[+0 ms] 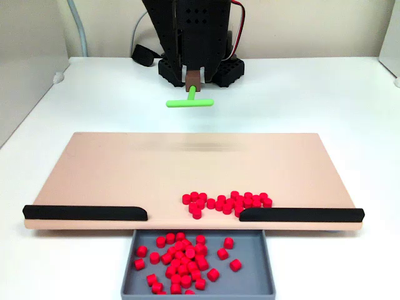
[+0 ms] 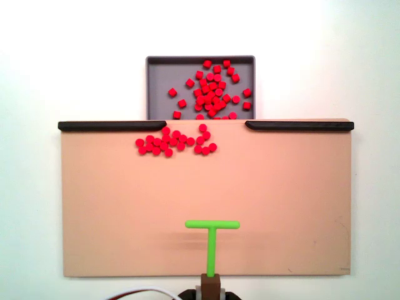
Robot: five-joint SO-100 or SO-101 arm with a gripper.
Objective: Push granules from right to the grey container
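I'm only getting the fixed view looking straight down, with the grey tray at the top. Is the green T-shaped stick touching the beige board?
Observer: Probably not. In a fixed view from the front, the green T-shaped plastic stick shows against the white table beyond the large beige flat board, so it looks raised.
Operator: What holds it?
Observer: A brown block at the bottom of the black arm has its stem.
Operator: Is the tray level with the board?
Observer: No, the shallow rectangular grey plastic tray sits lower than the board's front edge.

White table [image 1: 325, 100], pale wall [image 1: 300, 28]
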